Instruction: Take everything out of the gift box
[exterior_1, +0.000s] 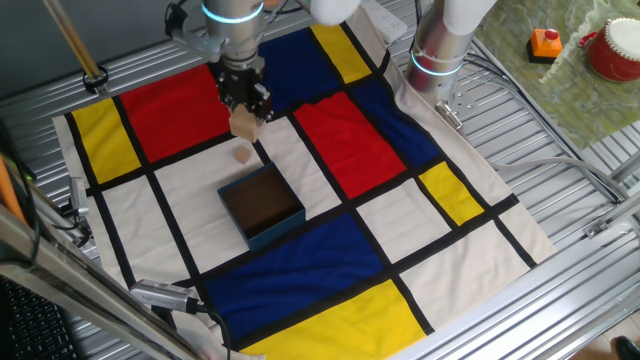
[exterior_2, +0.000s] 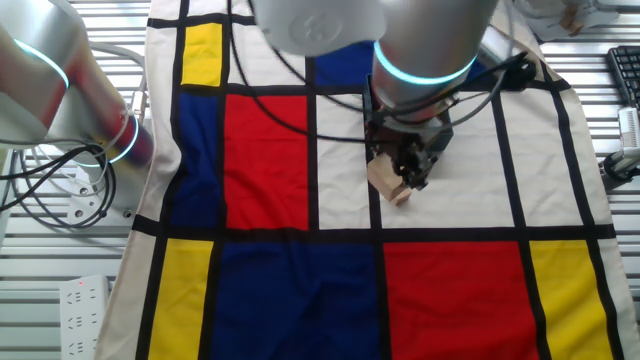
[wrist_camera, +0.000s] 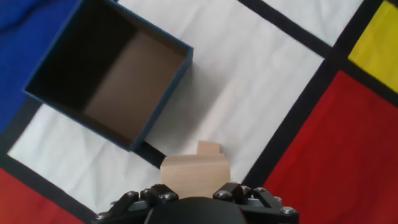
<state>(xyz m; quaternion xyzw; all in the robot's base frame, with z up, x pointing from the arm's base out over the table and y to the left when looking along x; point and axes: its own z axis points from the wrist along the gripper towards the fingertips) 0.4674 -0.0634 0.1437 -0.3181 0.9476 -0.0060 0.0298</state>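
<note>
The gift box (exterior_1: 262, 204), dark blue outside and brown inside, sits on the patterned cloth (exterior_1: 330, 240) and looks empty in the hand view (wrist_camera: 106, 74). My gripper (exterior_1: 246, 110) hangs above the white square just beyond the box, shut on a light-tan wooden block (exterior_1: 244, 123). The block shows between the jaws in the hand view (wrist_camera: 194, 174) and in the other fixed view (exterior_2: 384, 176). A second small tan block (exterior_1: 243, 155) lies on the white cloth under the gripper; it also shows in the hand view (wrist_camera: 209, 148) and the other fixed view (exterior_2: 401, 197). My gripper shows there too (exterior_2: 402, 172) (wrist_camera: 194, 190).
A second robot arm's base (exterior_1: 440, 45) stands at the cloth's far edge. An orange emergency-stop box with a red button on top (exterior_1: 545, 43) and a red pot (exterior_1: 612, 50) sit on a green cloth at the far right. Slatted metal table (exterior_1: 560, 200) surrounds the cloth.
</note>
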